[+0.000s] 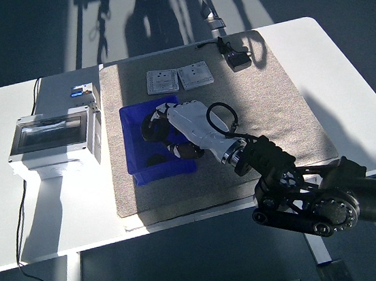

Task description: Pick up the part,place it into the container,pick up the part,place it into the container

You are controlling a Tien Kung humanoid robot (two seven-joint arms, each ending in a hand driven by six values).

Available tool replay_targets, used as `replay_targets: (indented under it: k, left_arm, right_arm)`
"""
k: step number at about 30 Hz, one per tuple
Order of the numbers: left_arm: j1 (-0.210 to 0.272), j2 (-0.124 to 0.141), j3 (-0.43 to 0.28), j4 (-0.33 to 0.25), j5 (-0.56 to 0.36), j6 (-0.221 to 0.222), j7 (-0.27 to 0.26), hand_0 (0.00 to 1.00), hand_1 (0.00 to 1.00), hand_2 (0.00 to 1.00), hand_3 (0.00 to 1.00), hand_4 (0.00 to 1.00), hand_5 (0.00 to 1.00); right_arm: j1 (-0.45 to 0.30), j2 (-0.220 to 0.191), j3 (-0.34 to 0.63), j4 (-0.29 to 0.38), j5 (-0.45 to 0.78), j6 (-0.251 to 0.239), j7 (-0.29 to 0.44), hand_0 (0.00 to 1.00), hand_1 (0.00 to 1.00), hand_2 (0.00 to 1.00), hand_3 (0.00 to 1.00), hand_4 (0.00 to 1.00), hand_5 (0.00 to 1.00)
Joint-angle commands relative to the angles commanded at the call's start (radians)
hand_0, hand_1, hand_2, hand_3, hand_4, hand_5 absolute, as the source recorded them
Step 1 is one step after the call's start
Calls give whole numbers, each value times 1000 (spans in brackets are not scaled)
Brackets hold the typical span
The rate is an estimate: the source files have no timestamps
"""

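My right hand's fingers (155, 127) curl around something dark over the blue bin (136, 162), but I cannot tell if it is the part. One dark part (155, 160) already lies inside. If I let go crooked, mine may hit the rim and bounce onto the mat (260, 114).

1. A grey, rough-textured rectangular mat (266, 103) is lying across the white table (342, 53), sunlight falling over most of it.
2. Two square light-grey switch plates (179, 78) are sitting side by side at the mat's far edge.
3. A small black adapter with a cable (236, 58) is resting near the mat's far right corner.
4. A grey electrical enclosure box with a clear hinged lid (54, 136) is standing on the white table at the left, off the mat.
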Motion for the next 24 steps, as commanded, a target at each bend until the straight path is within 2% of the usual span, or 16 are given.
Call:
replay_targets:
  k: [3, 4, 9, 10, 11, 15, 16, 17, 22, 24]
  left_arm:
    - [0, 0, 3, 0, -6, 2, -3, 684, 674, 645, 364, 818, 998]
    - [0, 0, 3, 0, -6, 3, -3, 684, 672, 641, 359, 821, 998]
    - [-2, 1, 0, 0, -2, 3, -3, 684, 672, 641, 359, 821, 998]
    - [-2, 1, -1, 0, -1, 3, -3, 683, 670, 640, 357, 821, 998]
    - [-2, 1, -2, 0, 1, 3, -3, 683, 670, 640, 357, 821, 998]
    - [-2, 0, -10, 0, 8, 2, -3, 683, 670, 640, 357, 821, 998]
    - [-2, 0, -12, 0, 9, 1, -3, 682, 670, 640, 355, 824, 998]
    - [-2, 0, -13, 0, 10, 1, -3, 682, 670, 640, 355, 824, 998]
    - [-2, 0, -16, 0, 17, 1, -1, 682, 669, 639, 355, 823, 998]
    - [-3, -1, -15, 0, 22, 1, 0, 682, 669, 639, 355, 823, 998]
  right_arm:
    - [-16, 0, 32, 1, -26, 58, 13, 460, 529, 646, 693, 430, 248]
    - [-20, 0, 38, 1, -36, 83, 8, 479, 664, 753, 740, 530, 402]
    - [-28, 1, 50, -6, -65, 157, -26, 479, 664, 753, 740, 530, 402]
    - [-29, 1, 51, -9, -66, 163, -31, 497, 710, 802, 816, 664, 504]
    - [-32, 1, 53, -13, -62, 164, -33, 497, 710, 802, 816, 664, 504]
    - [-46, 1, 73, -27, -56, 147, -32, 497, 710, 802, 816, 664, 504]
    - [-48, 0, 78, -29, -55, 142, -31, 500, 705, 811, 851, 722, 525]
    - [-52, 0, 84, -31, -53, 135, -28, 500, 705, 811, 851, 722, 525]
    - [-80, -11, 140, -26, -7, 68, -1, 496, 692, 814, 858, 734, 511]
    - [-117, -31, 191, -8, 40, 26, 24, 496, 692, 814, 858, 734, 511]
